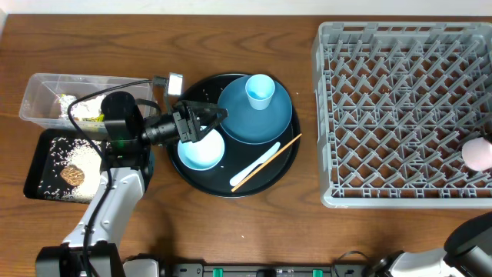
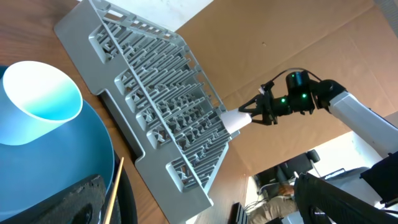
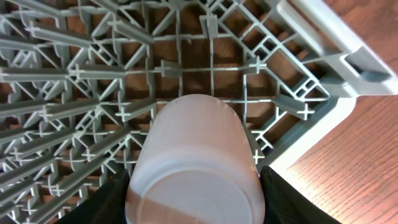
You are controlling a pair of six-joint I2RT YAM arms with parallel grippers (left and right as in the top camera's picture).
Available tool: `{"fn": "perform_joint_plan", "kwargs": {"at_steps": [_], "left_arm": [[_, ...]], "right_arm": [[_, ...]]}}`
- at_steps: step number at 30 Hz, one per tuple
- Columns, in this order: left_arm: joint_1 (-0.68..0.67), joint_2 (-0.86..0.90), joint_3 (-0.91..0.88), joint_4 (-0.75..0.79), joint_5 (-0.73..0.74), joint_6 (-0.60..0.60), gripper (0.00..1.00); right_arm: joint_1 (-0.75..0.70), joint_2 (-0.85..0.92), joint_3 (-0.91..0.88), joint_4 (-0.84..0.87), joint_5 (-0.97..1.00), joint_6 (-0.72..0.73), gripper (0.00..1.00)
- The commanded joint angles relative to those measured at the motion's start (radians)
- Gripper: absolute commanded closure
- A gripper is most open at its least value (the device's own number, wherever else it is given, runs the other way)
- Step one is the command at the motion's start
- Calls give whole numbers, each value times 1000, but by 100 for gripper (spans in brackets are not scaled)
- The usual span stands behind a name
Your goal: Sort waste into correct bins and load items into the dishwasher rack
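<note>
The pink cup (image 3: 193,155) hangs over the dishwasher rack (image 1: 400,108), close to its right-hand edge near a corner. Its closed base faces the wrist camera and its mouth is turned toward the pegs. Whether the rim already touches the lattice cannot be told. The right gripper (image 2: 247,116) grasps the cup. Its dark fingers (image 3: 102,202) are pressed against opposite sides of the cup and stand about half apart, as wide as the cup.

The step in hand looks like loading this cup. The next move probably calls for lowering it mouth down between the pegs until it sits steady, then spreading the fingers and lifting straight away so the cup is not tipped.

Well apart, on the round black tray (image 1: 286,173), wait the blue plate (image 1: 269,127) with the pale blue cup (image 1: 260,91) on it, the light blue bowl (image 1: 201,152), the white knife (image 1: 254,164) and the chopstick (image 1: 270,158). The left gripper (image 1: 204,121) hovers over the bowl's rim, its fingers spread wide and holding nothing.
</note>
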Motion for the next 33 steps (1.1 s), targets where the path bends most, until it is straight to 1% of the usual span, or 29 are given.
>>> {"fn": "perform_joint_plan", "kwargs": {"at_steps": [1,13,27,33], "left_arm": [[3,2,-1,4,-5,17,2],[3,2,-1,4,-5,17,2],[3,2,-1,4,-5,17,2],[3,2,-1,4,-5,17,2]], "right_arm": [[-10,7,23,-7,18,8,99],[-27,8,16,7,43,2,99],[-10,26,-80,85,17,5,99],[-10,28,-81,90,17,5,99]]}}
